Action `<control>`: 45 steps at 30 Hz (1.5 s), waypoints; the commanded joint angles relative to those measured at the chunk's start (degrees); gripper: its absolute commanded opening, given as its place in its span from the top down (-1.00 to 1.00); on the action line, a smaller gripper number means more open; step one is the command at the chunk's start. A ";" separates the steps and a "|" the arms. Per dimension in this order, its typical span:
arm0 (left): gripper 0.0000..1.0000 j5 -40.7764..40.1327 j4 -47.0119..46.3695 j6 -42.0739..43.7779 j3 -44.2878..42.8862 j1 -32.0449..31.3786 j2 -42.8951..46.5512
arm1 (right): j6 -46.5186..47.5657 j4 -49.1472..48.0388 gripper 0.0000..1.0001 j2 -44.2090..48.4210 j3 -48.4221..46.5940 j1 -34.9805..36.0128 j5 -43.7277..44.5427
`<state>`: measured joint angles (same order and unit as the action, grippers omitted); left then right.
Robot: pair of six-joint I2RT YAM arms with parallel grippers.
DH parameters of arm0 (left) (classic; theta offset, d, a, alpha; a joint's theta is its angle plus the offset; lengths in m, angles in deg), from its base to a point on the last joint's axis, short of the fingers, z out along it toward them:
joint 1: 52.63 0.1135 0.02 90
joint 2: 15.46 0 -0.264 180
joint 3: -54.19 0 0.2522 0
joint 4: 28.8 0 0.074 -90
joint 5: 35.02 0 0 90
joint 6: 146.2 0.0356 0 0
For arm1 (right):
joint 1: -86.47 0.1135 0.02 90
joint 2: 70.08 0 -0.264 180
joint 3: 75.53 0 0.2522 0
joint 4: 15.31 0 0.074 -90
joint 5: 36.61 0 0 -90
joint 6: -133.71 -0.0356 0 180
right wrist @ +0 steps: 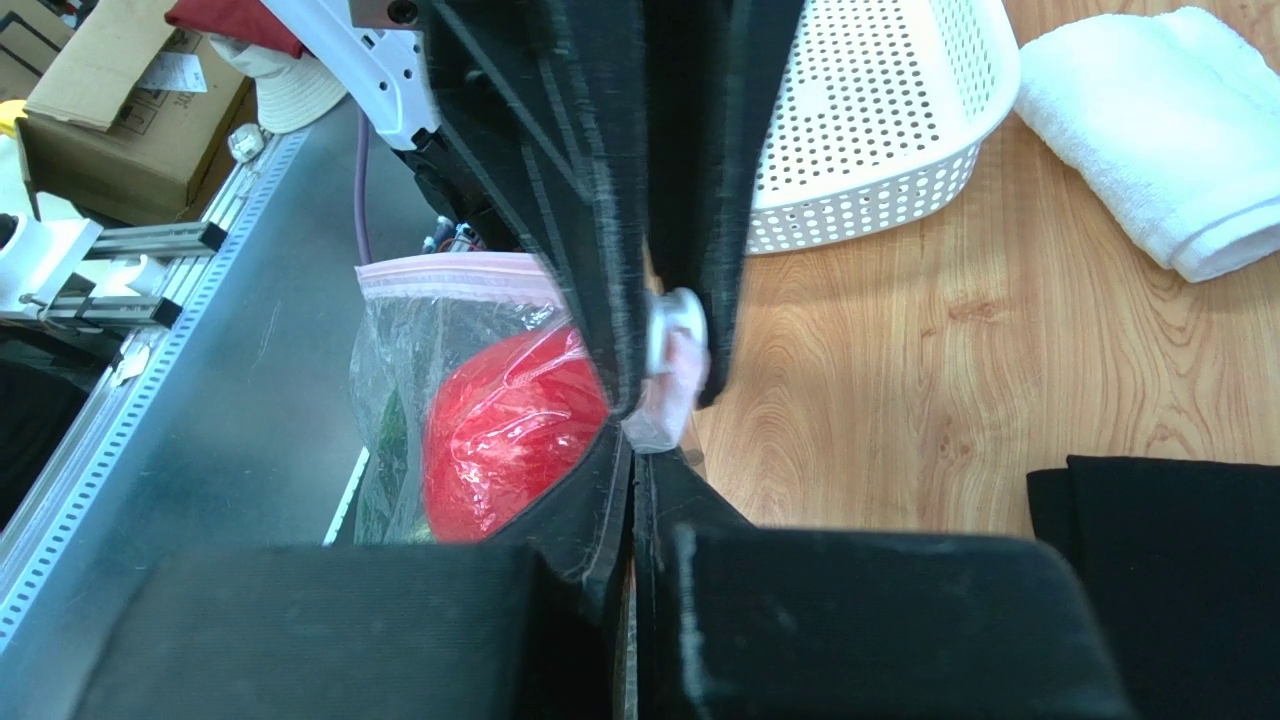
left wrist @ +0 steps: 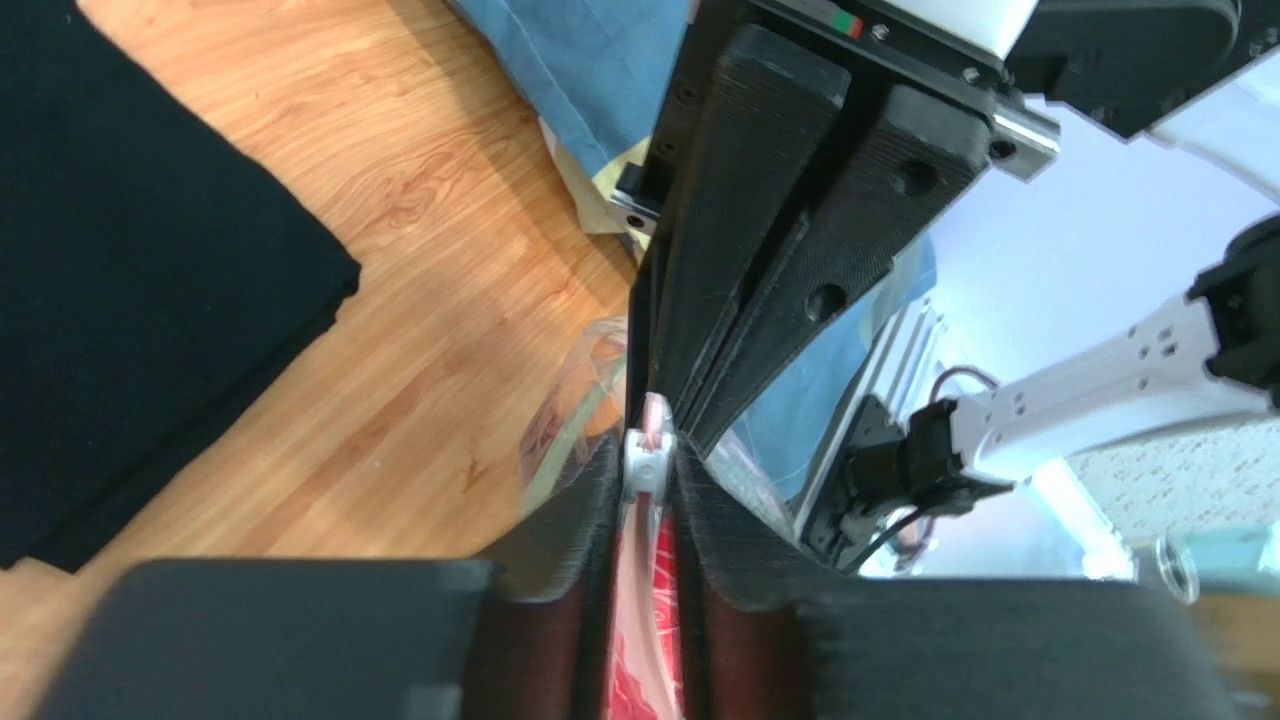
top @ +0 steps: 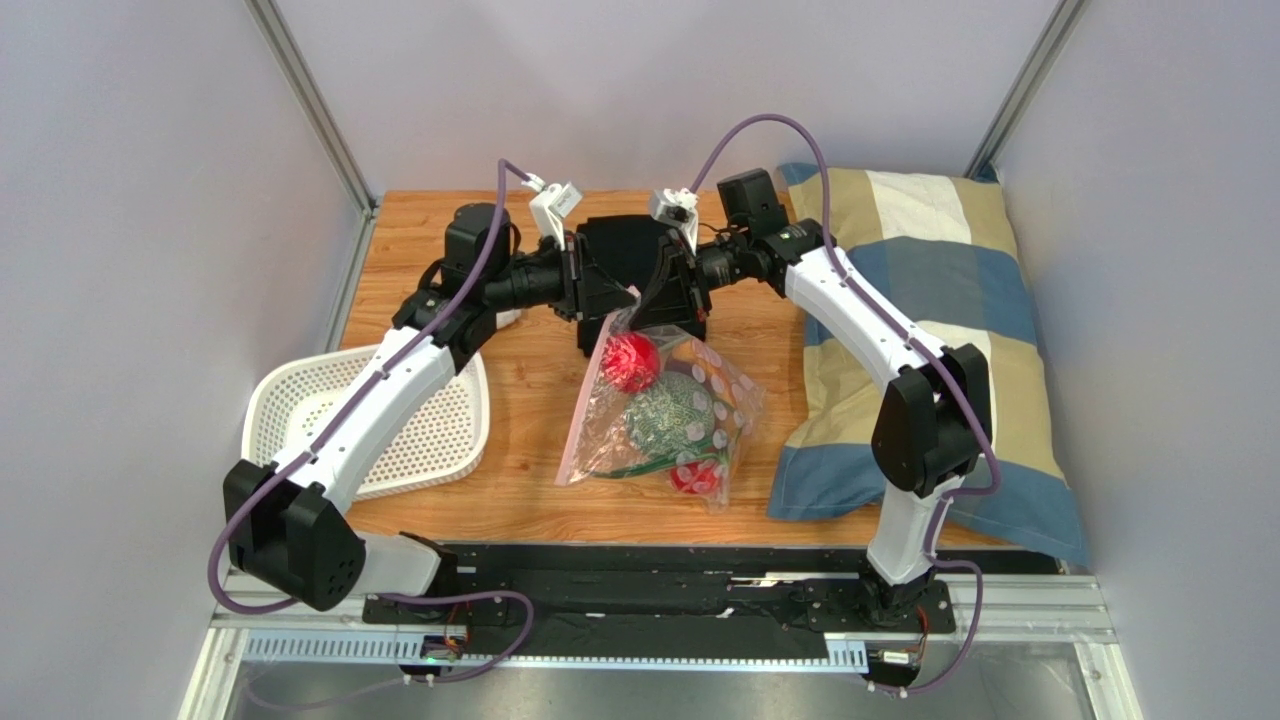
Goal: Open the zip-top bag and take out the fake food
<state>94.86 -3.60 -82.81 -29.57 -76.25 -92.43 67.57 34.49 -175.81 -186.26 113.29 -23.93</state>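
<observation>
Both arms rose from their bases at the near edge of the table (top: pixel 526 383) and bent inward, the left sweeping over the basket (top: pixel 286 398) and the right passing along the pillow (top: pixel 917 300). Their wrists lay level and faced each other over the far middle of the table.

The left end effector (left wrist: pixel 649 477) had its fingers drawn to a narrow gap, pinching the zip end of the bag (top: pixel 661 420) with the small white slider (right wrist: pixel 676 323) at its tips. The right end effector (right wrist: pixel 633 458) met it tip to tip from the other side. Its fingers were pressed together on the bag's top edge just beside the slider.

The bag hung from that shared grip and sloped down toward the near side, its lower part hanging above the table between the basket and the pillow. The food was inside it. One red fruit (top: pixel 631 360) sat high, near the grip. The green bunch (top: pixel 657 413) was in the middle, and a second red fruit (top: pixel 694 479) lay at the near bottom corner. From the right wrist, the pink zip strip ran shut above the upper fruit.

A folded black cloth (left wrist: pixel 135 300) lay on the table under and behind the two end effectors. A rolled white towel (right wrist: pixel 1172 128) lay near the basket. The two end effectors crowded the bag's mouth and hid the zip there.
</observation>
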 commanded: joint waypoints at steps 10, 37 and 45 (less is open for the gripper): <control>1.00 0.37 -0.45 2.53 -1.64 -0.20 2.00 | 0.22 -0.17 0.39 0.26 -2.70 0.50 -0.47; 1.00 -9.20 10.08 -2.48 14.27 -0.20 20.35 | -21.99 -20.02 1.00 0.70 1.25 -2.39 16.93; 1.00 -4.21 8.51 -12.58 22.62 -0.99 29.94 | -27.19 -22.23 1.00 0.18 1.08 -3.27 22.02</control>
<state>83.78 0.38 -89.26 -8.13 -76.16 -67.27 43.66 20.19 -176.99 -184.49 114.06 -13.70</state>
